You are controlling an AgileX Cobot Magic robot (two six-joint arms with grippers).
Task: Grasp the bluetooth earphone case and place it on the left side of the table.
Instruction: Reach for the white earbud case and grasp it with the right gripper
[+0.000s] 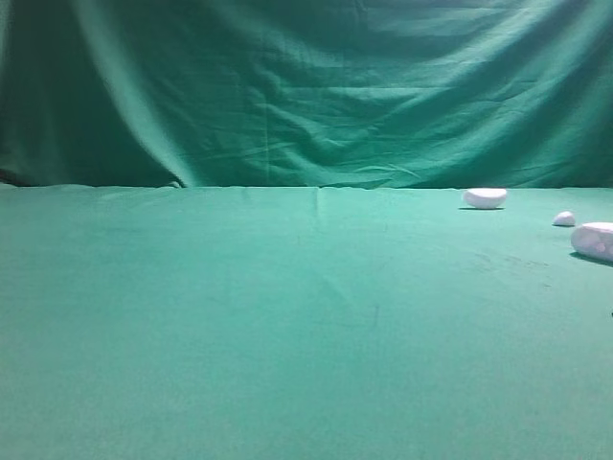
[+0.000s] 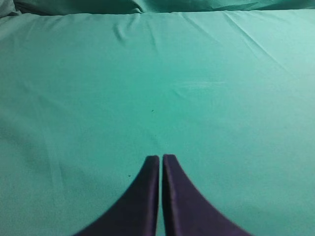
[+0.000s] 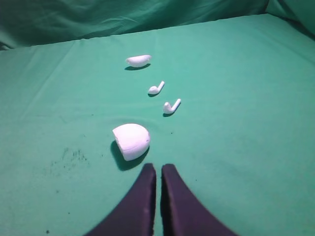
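Observation:
The bluetooth earphone case [image 1: 596, 240] is a smooth white rounded piece lying on the green table [image 1: 287, 335] at the far right edge of the exterior view. In the right wrist view the case [image 3: 131, 141] lies just ahead and slightly left of my right gripper [image 3: 158, 167], which is shut and empty, not touching it. My left gripper [image 2: 161, 157] is shut and empty over bare green cloth [image 2: 162, 88]. Neither gripper shows in the exterior view.
A flatter white half-oval piece [image 3: 138, 60] lies farther back, and it also shows in the exterior view [image 1: 484, 197]. Two small white earbuds [image 3: 156, 88] [image 3: 171, 106] lie between it and the case. A tiny white bit [image 1: 564, 218] shows. A green curtain [image 1: 306, 86] hangs behind.

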